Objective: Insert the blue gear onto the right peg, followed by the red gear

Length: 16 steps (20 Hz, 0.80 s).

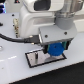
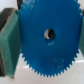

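Right then, the blue gear (image 1: 54, 50) sat clamped in the gripper (image 1: 54, 49), held flat rather than on edge, its broad face turned upward and its axle line running roughly up and down, not level. Up close in the wrist view the blue gear (image 2: 49, 41) filled nearly everything: a toothed bright-blue disc with its centre hole plainly showing, and a dark finger (image 2: 9, 42) with a green pad pressed against the rim on one side. The other finger sat at the opposite edge, mostly cut off, so the jaws stood as wide as the gear and closed on it. Below it, in the exterior view, lay the silver-grey plate (image 1: 42, 60) with its black border, flat on the table, and the gear hung just above the plate's far edge, toward the exterior view's right. Whether gear and plate touched, I could not tell. A dark peg stood upright on the plate's left part, and the red gear did not show in either view. Around it all ran a white table (image 1: 20, 72), with a black cable (image 1: 15, 39) curving in to the arm's grey and white body (image 1: 45, 22).
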Available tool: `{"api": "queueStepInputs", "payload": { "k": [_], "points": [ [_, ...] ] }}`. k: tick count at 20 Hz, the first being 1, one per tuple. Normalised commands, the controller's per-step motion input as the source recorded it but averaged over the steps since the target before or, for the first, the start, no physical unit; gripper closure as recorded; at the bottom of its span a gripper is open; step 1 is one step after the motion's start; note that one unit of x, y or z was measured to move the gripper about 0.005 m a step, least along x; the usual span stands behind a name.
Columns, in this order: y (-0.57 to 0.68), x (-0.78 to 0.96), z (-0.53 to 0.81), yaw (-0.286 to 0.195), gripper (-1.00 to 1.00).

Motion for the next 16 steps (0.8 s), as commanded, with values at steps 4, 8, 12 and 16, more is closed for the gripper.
{"api": "queueStepInputs", "payload": {
  "k": [4, 8, 12, 16],
  "points": [
    [-0.21, 0.06, -0.05, 0.000, 1.00],
    [-0.16, 0.02, -0.27, 0.000, 1.00],
    [-0.06, -0.01, -0.38, 0.000, 1.00],
    [-0.08, -0.07, 0.01, 0.000, 1.00]
  ]
}}
